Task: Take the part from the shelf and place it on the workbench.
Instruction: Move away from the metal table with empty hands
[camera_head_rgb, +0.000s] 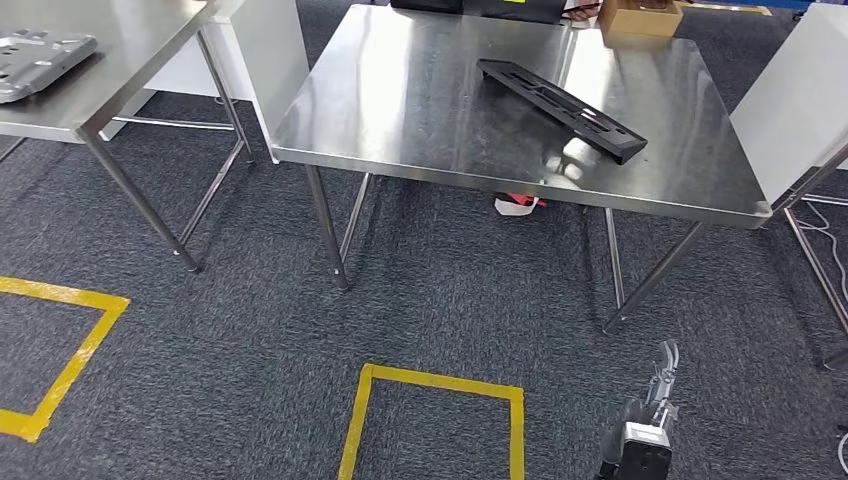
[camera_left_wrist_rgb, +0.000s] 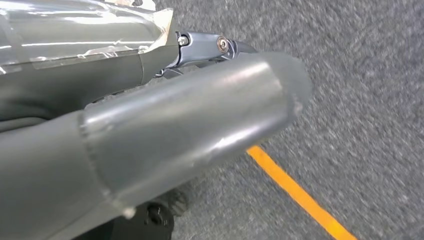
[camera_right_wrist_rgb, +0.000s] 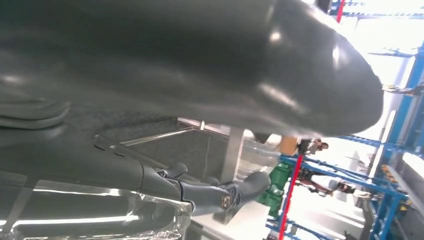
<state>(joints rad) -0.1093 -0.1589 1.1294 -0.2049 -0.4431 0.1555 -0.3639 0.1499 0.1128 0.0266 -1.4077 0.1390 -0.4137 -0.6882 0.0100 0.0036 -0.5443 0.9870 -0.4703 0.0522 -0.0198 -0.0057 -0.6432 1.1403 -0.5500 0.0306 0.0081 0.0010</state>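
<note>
The long black part (camera_head_rgb: 560, 108) already lies flat on the shiny tabletop (camera_head_rgb: 400, 110), away from its edges. The right hand (camera_head_rgb: 655, 400) hangs low over the carpet, holding nothing, fingers apart. The left hand (camera_left_wrist_rgb: 150, 135) holds nothing; its fingers cannot be told. The robot should keep both arms clear of the table.

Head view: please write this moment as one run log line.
black part: lying on workbench | right robot hand: low, empty | left robot hand: empty
</note>
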